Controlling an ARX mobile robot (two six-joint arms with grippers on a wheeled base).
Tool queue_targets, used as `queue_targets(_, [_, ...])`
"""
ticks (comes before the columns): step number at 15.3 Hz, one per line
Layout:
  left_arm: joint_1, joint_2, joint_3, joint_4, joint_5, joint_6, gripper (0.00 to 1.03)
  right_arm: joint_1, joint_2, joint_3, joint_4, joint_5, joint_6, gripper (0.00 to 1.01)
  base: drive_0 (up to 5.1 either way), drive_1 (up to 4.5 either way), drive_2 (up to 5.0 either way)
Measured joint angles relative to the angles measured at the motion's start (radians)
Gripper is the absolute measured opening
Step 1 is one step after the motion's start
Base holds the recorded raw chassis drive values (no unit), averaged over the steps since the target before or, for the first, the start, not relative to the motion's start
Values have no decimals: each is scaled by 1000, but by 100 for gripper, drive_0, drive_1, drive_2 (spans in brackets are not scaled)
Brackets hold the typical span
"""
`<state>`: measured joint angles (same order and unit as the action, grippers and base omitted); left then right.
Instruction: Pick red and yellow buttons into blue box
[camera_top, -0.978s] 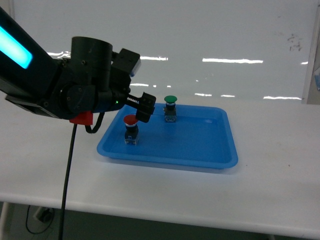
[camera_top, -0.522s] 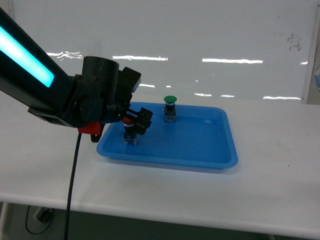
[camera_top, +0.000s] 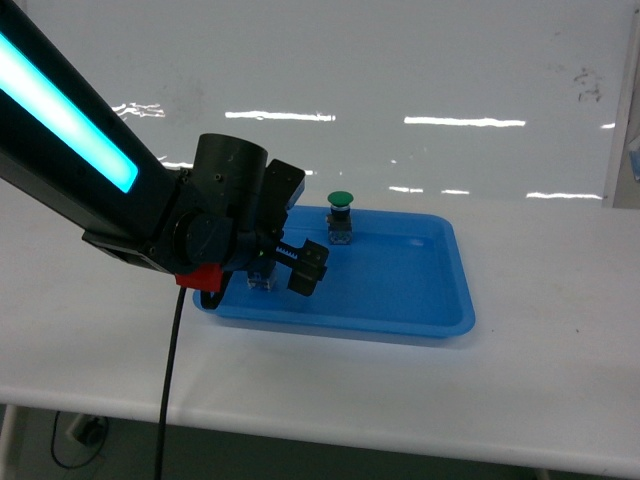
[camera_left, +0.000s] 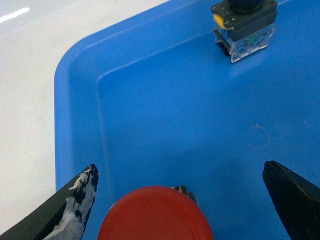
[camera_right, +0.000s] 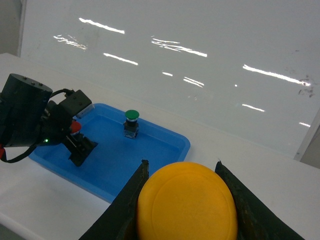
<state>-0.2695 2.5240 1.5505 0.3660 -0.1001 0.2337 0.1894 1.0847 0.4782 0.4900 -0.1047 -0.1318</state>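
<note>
Up front, from the head camera, the left arm reaches down into the blue box (camera_top: 440, 290), which sits on the white surface (camera_top: 560, 350). Its pincer (camera_top: 285, 262) hangs low at the box's near-left corner, right over the red button (camera_top: 262, 278), of which only the clear base shows beneath the black wrist. The green button (camera_top: 341, 215) stands upright at the far edge of the box, well apart from the pincer.

Looking down from the left wrist, the pincer (camera_left: 185, 200) is spread wide, one finger at each lower corner of the picture. The red button's (camera_left: 156, 214) round cap sits between them, nearer the left finger and touching neither. The green button's (camera_left: 245, 27) black body and clear base show at the top.

Over on the right wrist, the right pincer (camera_right: 182, 200) is pinching the yellow button (camera_right: 187, 202), held above the surface on the near side of the blue box (camera_right: 165, 150).
</note>
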Motion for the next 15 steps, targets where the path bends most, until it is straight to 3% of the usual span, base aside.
queue_targets(6, [6,18,27,-23,-25,-2,98,0,0,0,0,0,0,34,0,0,0])
queue_targets(8, [6,18,27,-23,-27,-2,83,0,0,0,0,0,0,34,0,0,0])
queue_targets(13, [5,19,27,-23,-27,-4,31,0,0,0,0,0,0,34,0,0,0])
queue_targets(15, [5,19,27,-22,-27,-5,30,0,0,0,0,0,0,34,0,0,0])
